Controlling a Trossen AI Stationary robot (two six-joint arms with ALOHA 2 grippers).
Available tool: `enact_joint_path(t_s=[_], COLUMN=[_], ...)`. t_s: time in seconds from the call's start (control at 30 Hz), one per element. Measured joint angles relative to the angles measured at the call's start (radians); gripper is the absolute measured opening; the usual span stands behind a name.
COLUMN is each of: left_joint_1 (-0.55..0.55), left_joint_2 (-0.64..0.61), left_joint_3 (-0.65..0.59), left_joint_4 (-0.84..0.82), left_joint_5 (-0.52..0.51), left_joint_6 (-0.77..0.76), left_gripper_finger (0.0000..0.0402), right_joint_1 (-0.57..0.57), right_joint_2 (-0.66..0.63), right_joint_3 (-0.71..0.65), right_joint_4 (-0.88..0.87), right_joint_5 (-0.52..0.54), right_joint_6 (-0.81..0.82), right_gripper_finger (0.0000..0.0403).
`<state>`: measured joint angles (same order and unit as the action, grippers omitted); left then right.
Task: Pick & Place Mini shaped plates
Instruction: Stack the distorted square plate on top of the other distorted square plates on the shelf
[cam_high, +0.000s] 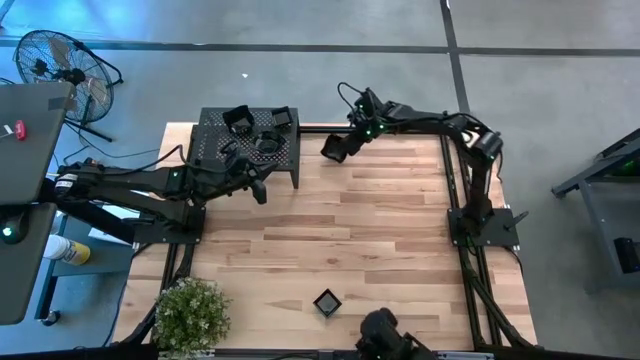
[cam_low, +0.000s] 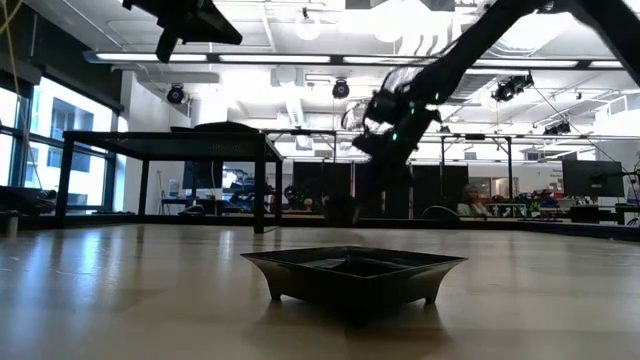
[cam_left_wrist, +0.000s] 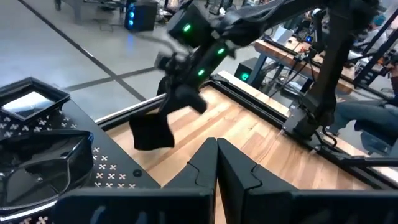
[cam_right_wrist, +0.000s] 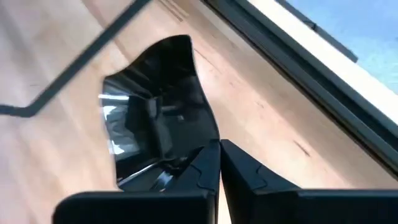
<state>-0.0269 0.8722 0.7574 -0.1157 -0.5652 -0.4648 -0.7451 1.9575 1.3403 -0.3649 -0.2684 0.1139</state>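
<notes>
Right wrist view: right end effector (cam_right_wrist: 217, 163) fingers hide held plate's (cam_right_wrist: 155, 118) rim.

Glossy black plates (cam_low: 353, 270) — matt wood-plank table (cam_high: 380, 230)

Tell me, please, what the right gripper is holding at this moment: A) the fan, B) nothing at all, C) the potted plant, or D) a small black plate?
D: the right wrist view shows the right gripper pinching the rim of a glossy black plate, and from above that plate hangs off the table just beside the black shelf.
</notes>
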Motion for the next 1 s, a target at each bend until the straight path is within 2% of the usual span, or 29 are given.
enact_joint_path(t_s=[0.13, 0.27, 0.4, 0.5, 0.7, 1.0], left_joint_1=[0.0, 0.0, 0.0, 0.0, 0.0, 0.0], left_joint_2=[0.0, 0.0, 0.0, -0.005, -0.012, -0.02], left_joint_3=[0.0, 0.0, 0.0, 0.001, 0.001, 0.0], left_joint_4=[-0.051, -0.155, -0.199, -0.201, -0.224, -0.241], left_joint_5=[-0.009, -0.021, -0.009, 0.014, 0.087, 0.195], left_joint_6=[-0.059, -0.122, -0.127, -0.112, -0.085, -0.031], left_gripper_finger=[0.0, 0.0, 0.0, 0.0, 0.0, 0.0], right_joint_1=[0.044, 0.131, 0.271, 0.392, 0.548, 0.643], right_joint_2=[-0.092, -0.19, -0.248, -0.25, -0.159, 0.042], right_joint_3=[-0.009, -0.083, -0.193, -0.223, -0.192, 0.0], right_joint_4=[-0.084, -0.099, -0.082, -0.039, 0.172, 0.21], right_joint_5=[0.024, 0.034, 0.076, 0.123, 0.177, 0.202], right_joint_6=[0.0, 0.038, 0.132, 0.217, 0.389, 0.424], right_gripper_finger=[0.0003, 0.0004, 0.0002, 0.0003, 0.0002, 0.0001])
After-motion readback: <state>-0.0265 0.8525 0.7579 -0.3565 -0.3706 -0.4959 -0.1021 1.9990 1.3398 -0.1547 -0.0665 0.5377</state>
